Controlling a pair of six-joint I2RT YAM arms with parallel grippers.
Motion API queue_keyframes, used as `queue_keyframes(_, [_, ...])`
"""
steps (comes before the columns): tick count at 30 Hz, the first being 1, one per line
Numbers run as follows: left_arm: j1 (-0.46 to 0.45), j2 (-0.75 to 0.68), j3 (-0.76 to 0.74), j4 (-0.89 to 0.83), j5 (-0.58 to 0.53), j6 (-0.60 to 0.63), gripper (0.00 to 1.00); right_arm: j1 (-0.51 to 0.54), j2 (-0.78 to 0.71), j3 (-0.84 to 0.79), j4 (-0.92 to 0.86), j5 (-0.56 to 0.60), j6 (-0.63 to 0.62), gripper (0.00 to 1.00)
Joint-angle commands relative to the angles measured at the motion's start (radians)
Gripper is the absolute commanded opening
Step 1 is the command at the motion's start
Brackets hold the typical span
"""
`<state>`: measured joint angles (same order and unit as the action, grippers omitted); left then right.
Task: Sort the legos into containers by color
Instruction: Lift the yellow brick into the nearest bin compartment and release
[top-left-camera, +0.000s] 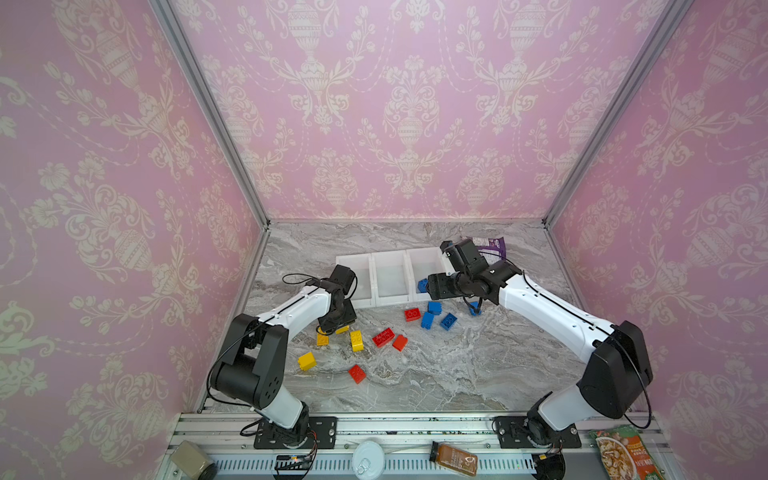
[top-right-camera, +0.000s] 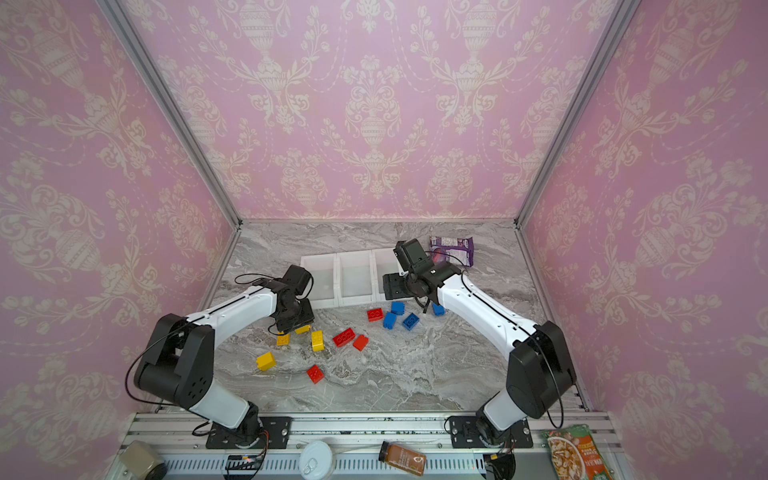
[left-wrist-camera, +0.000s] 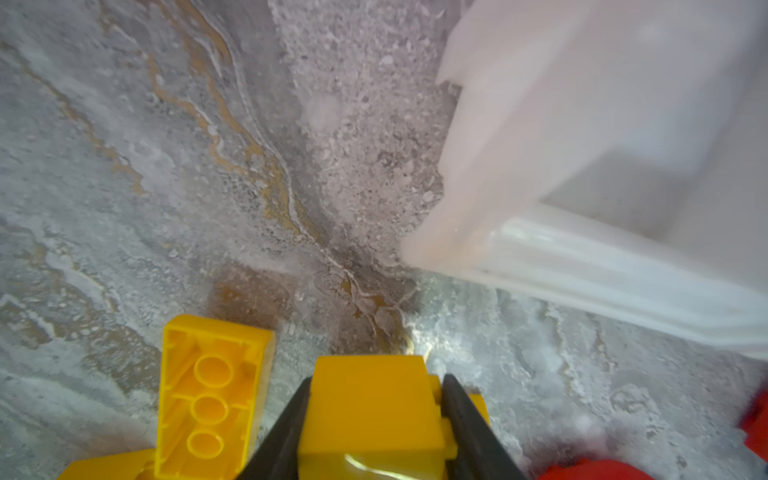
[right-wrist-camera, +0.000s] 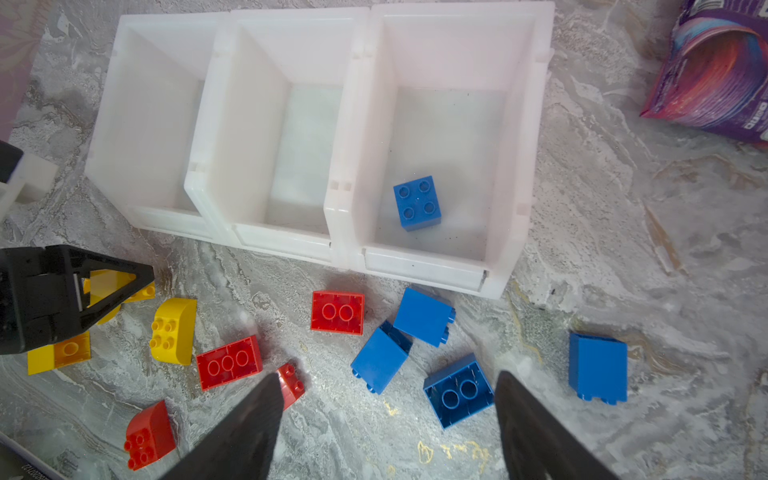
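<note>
One blue brick (right-wrist-camera: 417, 202) sits studs-up in the end bin of the containers (right-wrist-camera: 353, 124), on my right arm's side. The other legos (top-left-camera: 383, 337) lie loose on the marble table (top-left-camera: 457, 374) in front of the bins: yellow nearest my left arm, red in the middle, blue toward my right. My left gripper (left-wrist-camera: 376, 378), low over the table, has its fingers pressed against both sides of a yellow brick (left-wrist-camera: 370, 415). My right gripper (right-wrist-camera: 388, 376) hangs wide, holding nothing, above the loose blue ones.
</note>
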<state>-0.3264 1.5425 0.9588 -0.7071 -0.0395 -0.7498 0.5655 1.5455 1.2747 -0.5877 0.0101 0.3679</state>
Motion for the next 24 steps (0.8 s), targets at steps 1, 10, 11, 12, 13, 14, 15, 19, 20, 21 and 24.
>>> queue_keyframes(1, [-0.020,-0.076,0.041,-0.071,-0.064,0.026,0.29,0.008,-0.019,-0.027,-0.001,-0.010,0.023,0.81])
queue_keyframes(10, [-0.027,-0.054,0.177,-0.009,-0.123,0.097,0.28,0.013,-0.023,-0.046,0.017,-0.024,0.037,0.81])
queue_keyframes(11, [-0.026,-0.032,0.197,0.006,-0.127,0.105,0.28,0.014,-0.024,-0.046,0.015,-0.025,0.036,0.81])
queue_keyframes(12, [-0.026,-0.005,0.221,0.021,-0.128,0.114,0.28,0.016,-0.027,-0.044,0.014,-0.023,0.036,0.81])
queue_keyframes(13, [-0.026,0.017,0.242,0.032,-0.127,0.123,0.28,0.016,-0.029,-0.046,0.011,-0.022,0.036,0.81])
queue_keyframes(14, [-0.025,0.043,0.267,0.047,-0.123,0.132,0.28,0.017,-0.033,-0.048,0.011,-0.020,0.037,0.81])
queue_keyframes(15, [-0.026,0.071,0.291,0.063,-0.121,0.141,0.28,0.017,-0.037,-0.050,0.008,-0.018,0.038,0.81])
queue_keyframes(19, [-0.022,0.177,0.365,0.114,-0.104,0.174,0.28,0.019,-0.053,-0.067,0.007,-0.015,0.047,0.81])
queue_keyframes(20, [-0.021,0.200,0.378,0.120,-0.096,0.177,0.28,0.019,-0.056,-0.071,0.008,-0.014,0.049,0.81])
queue_keyframes(21, [-0.016,0.230,0.394,0.124,-0.086,0.179,0.28,0.020,-0.062,-0.076,0.009,-0.013,0.052,0.81])
queue_keyframes(24, [-0.004,0.296,0.415,0.133,-0.063,0.181,0.28,0.022,-0.070,-0.088,0.011,-0.013,0.059,0.81])
